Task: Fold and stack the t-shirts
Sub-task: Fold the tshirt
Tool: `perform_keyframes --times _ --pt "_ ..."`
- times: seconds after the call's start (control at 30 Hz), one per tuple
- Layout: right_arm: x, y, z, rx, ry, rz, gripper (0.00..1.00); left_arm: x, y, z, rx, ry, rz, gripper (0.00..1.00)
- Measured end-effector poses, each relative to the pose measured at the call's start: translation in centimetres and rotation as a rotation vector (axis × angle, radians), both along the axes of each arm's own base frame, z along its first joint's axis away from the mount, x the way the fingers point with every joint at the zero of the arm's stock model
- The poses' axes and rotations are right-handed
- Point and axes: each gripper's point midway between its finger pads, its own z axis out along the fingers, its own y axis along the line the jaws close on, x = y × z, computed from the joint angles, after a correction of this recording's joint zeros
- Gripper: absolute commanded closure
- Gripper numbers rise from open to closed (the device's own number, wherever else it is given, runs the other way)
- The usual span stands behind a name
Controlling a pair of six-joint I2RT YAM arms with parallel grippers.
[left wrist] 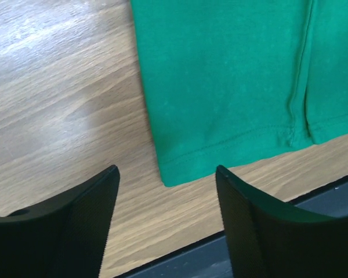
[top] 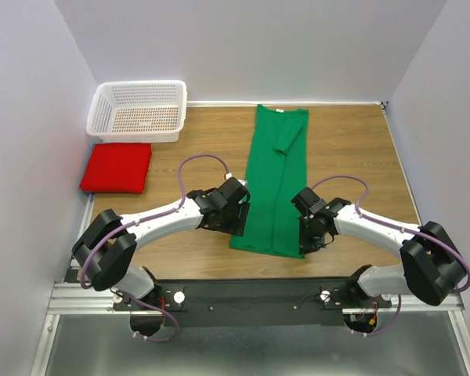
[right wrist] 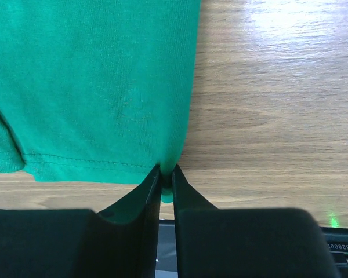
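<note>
here the green shirt (top: 280, 180) lies flat on the table (top: 352, 157), already folded lengthwise into a long strip, with its collar end away from the arms and its hem toward them. the right gripper (right wrist: 166, 174) is clamped on the shirt's near right hem corner, a bit of cloth pinched between its closed jaws, probably so that corner can be lifted and carried toward the collar. the left gripper (left wrist: 165, 174) hangs over the near left hem corner with its jaws apart, one finger on each side of the corner; whether they touch the cloth i cannot tell. both corners need holding if the hem is to travel square, so taking the left corner looks like the step in hand. well apart to the left of the green shirt's middle, the red shirt (top: 117, 167) sits as a folded square, seemingly the base for the stack. the basket (top: 96, 117) stands left of the collar end. nothing stands between the green shirt and the red one.
</note>
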Motion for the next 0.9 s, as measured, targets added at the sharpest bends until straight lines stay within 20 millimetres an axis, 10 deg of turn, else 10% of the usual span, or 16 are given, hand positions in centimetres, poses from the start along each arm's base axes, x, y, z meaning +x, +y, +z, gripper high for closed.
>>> perform_keyframes --times 0.9 --pt "0.0 0.1 0.0 0.006 0.0 0.006 0.92 -1.8 -0.1 -3.9 0.187 0.09 -0.056 0.6"
